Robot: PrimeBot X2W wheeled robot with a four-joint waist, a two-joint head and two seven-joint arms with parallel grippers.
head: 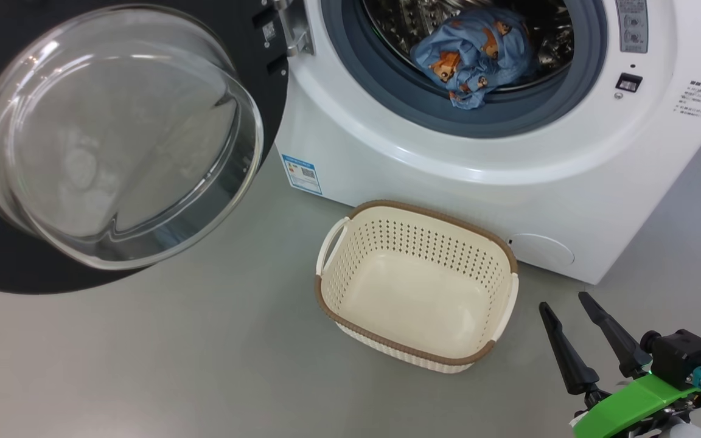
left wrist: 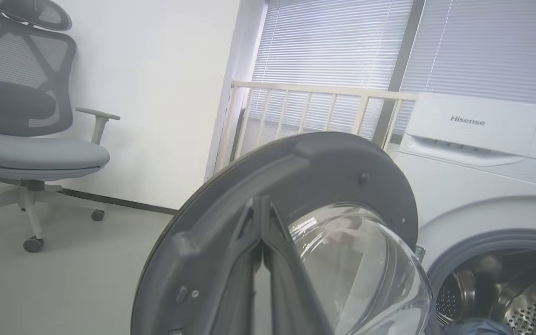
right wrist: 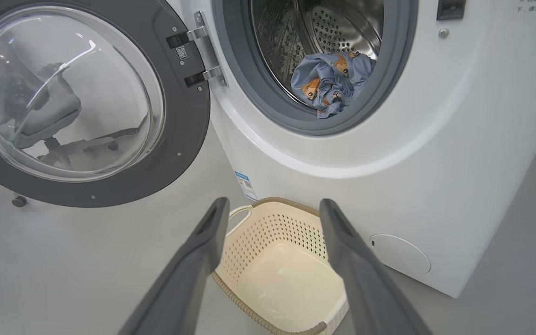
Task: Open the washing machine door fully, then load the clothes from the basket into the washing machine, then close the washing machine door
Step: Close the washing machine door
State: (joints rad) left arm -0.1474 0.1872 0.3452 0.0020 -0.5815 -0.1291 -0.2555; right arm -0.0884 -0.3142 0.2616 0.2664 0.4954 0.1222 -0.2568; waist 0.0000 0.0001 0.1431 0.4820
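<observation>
The washing machine door [head: 119, 134] stands swung wide open to the left, glass bowl facing out. Blue bear-print clothes [head: 472, 55] lie in the drum mouth of the white washing machine [head: 448, 176], one end hanging over the grey seal. On the floor in front sits the basket [head: 414, 243], with nothing in it. My right gripper [head: 563, 303] is open at the lower right, to the right of the basket and apart from it. In the left wrist view my left gripper [left wrist: 261, 201] is shut on nothing, its tips in front of the door's grey inner ring [left wrist: 333, 163]; whether they touch it I cannot tell.
A grey office chair [left wrist: 16, 116] stands on the floor left of the door. A pale wooden rail [left wrist: 319, 100] leans by the window blinds behind the machine. Grey floor spreads in front of the basket and to the machine's right.
</observation>
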